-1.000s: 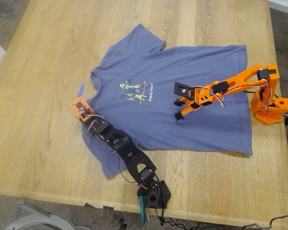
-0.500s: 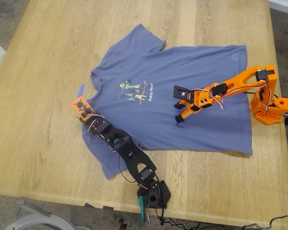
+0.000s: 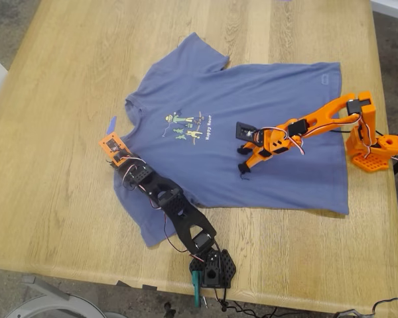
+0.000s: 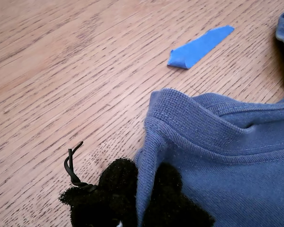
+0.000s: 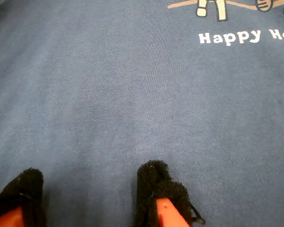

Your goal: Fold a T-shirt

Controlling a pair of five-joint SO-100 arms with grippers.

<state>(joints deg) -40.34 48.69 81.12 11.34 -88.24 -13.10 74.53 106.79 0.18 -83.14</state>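
Observation:
The slate-blue T-shirt lies spread flat on the wooden table, chest print facing up. My first gripper, on the black arm, is shut on a bunched hem edge of the shirt at the shirt's side nearest the exterior view's left; the cloth stands up between its black padded fingers. My second gripper, on the orange arm, hangs open over the middle of the shirt. Its black pads rest at or just above the cloth, below the "Happy" lettering.
A small blue tape scrap lies on the bare wood just beyond my first gripper. The orange arm's base stands at the exterior view's right edge of the table, the black arm's base at its near edge.
The orange arm has reached a little further toward the exterior view's left and sunk lower over the shirt. The black arm and the shirt have not moved.

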